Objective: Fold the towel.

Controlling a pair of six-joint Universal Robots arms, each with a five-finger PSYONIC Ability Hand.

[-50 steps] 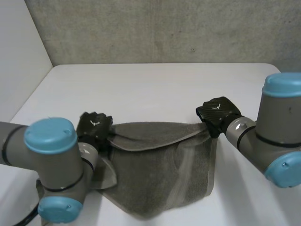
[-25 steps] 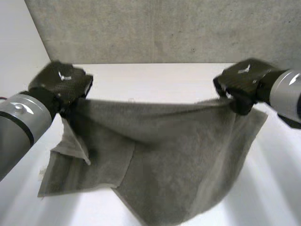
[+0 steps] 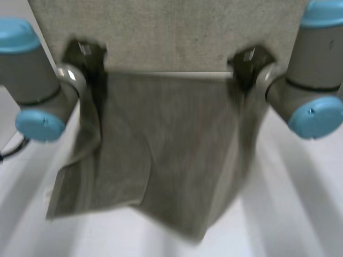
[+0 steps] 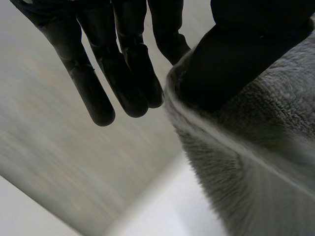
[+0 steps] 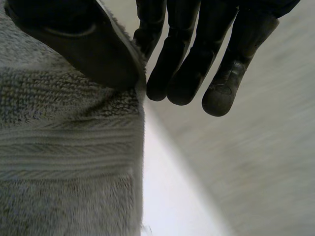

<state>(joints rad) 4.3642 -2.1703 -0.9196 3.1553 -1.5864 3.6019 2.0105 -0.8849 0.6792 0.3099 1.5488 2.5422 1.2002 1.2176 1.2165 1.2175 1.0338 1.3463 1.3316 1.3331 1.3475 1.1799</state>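
Towel: a grey terry towel (image 3: 171, 150) hangs spread in the air between the two hands. Its top edge is stretched level in front of the grey wall (image 3: 171, 32), above the white surface (image 3: 300, 203).
Left hand: the left hand (image 3: 83, 56) has the top corner on its own side. Its thumb presses the cloth's edge against straight fingers (image 4: 98, 98), pinching it.
Right hand: the right hand (image 3: 247, 61) holds the opposite top corner the same way. Its thumb clamps the banded hem against straight fingers (image 5: 219, 93) lying close together.
Lower part: it hangs unevenly, with a flap doubled over toward the robot's left and a point lowest near the middle. I cannot tell whether it touches the surface.
Arms: the left arm (image 3: 32, 80) and the right arm (image 3: 305, 91) are raised at either side of the cloth.
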